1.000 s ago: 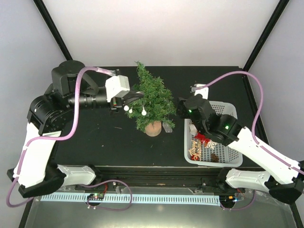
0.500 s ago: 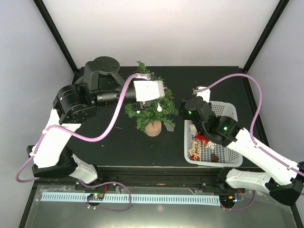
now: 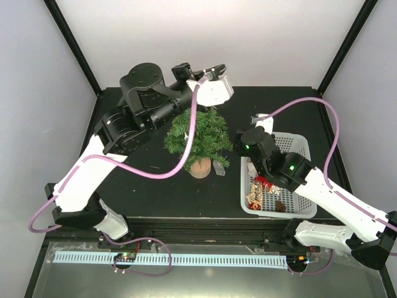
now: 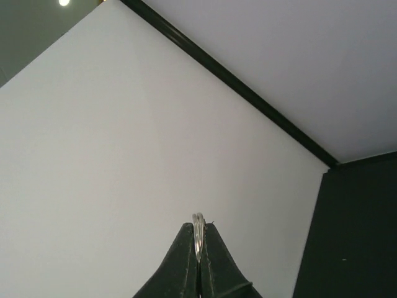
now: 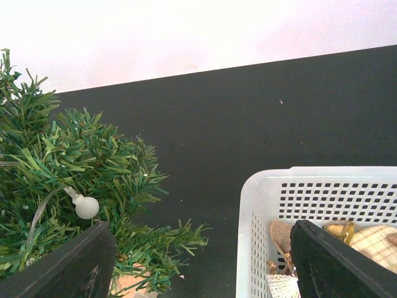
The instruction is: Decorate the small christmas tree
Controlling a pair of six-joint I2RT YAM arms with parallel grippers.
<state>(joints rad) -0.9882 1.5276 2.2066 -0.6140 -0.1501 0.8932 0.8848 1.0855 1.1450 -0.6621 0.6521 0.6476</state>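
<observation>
The left gripper [image 4: 198, 241], high over the table's [image 3: 142, 186] far edge, pinches a thin clear wire [image 4: 198, 218]. The right gripper [image 5: 200, 251] gapes wide between the small christmas tree [image 3: 200, 133] and the white basket [image 5: 247, 205].

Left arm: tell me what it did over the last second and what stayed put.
The left fingers swung from the tree's left side up over its top to the far side, shut on a thin clear wire all the while. The bulbs that hung beside them are gone from there; one white bulb now shows among the branches. The tree, the basket and the open right fingers stayed put.
</observation>
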